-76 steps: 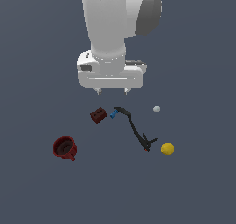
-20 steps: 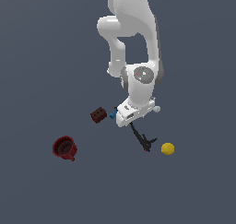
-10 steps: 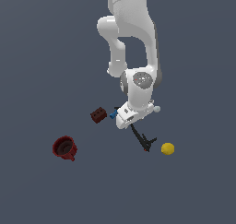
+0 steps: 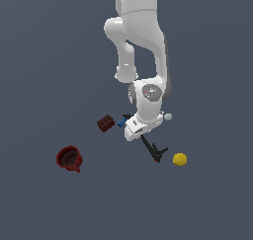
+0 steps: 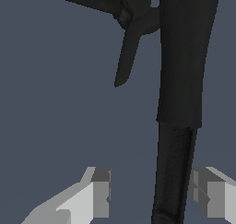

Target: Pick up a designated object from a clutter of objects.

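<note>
- Black rod tool [image 5: 179, 80] lies on the floor between the gripper [image 5: 152, 197] fingers in the wrist view, but off-centre: just beside one pad [image 5: 199, 191], clear gap to the other [image 5: 101, 195].
- Claw is spread, not pinching anything; no contact with either pad that I can see.
- My read of the step in hand: close on the shaft. Nudge sideways first so the shaft sits mid-gap; otherwise the near pad pushes first and may roll or swing the tool.
- Grab is on the thinner section, below where the shaft steps wider. Fine for gap, and near the tool's middle, so expect little droop or pivot on lift. Lift slowly and straight.
- The side lever branching off near the far end [image 5: 126, 52] is well away from the fingers, so no snag there.
- Exterior view: hand [image 4: 143, 126] is low over the floor, wrist pitched down and tilted; the tool's free end [image 4: 154, 151] sticks out toward the yellow ball [image 4: 180, 159].
- Neighbours: blue piece [image 4: 121, 122] just beside the hand, dark red brick [image 4: 105, 123] near it, pale ball [image 4: 168, 117] close on the other side. Dark red cup [image 4: 69, 158] well apart. Keep the closing stroke tight so nothing gets bumped.
- Cannot tell from either view whether the fingertips touch the floor.
</note>
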`<state>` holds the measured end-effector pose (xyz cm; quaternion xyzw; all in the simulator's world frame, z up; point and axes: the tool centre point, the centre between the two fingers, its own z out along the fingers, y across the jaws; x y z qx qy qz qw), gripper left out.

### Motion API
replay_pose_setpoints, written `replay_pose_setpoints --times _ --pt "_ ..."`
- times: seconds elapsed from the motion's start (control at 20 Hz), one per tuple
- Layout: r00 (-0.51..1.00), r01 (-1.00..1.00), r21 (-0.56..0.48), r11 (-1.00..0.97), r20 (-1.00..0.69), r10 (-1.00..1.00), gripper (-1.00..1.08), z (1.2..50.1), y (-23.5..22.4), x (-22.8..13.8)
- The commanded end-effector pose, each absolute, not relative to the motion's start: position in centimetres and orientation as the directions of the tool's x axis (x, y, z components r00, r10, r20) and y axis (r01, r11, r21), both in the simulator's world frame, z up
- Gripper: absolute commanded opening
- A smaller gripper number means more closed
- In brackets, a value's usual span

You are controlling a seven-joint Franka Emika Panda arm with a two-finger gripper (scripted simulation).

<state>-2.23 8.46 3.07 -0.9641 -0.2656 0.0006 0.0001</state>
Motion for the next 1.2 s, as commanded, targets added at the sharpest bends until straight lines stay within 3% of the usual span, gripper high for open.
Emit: replay_pose_setpoints --times 0.0,0.65,1.15 --pt "0.859 0.512 0.000 -0.859 0.000 0.512 -1.00 3.0 8.5 -2.2" --pt "0.860 0.510 0.001 -0.860 0.001 0.510 -1.00 3.5 8.5 -2.0" --pt "0.860 0.511 0.001 -0.860 0.001 0.511 -1.00 8.2 9.6 -0.6"
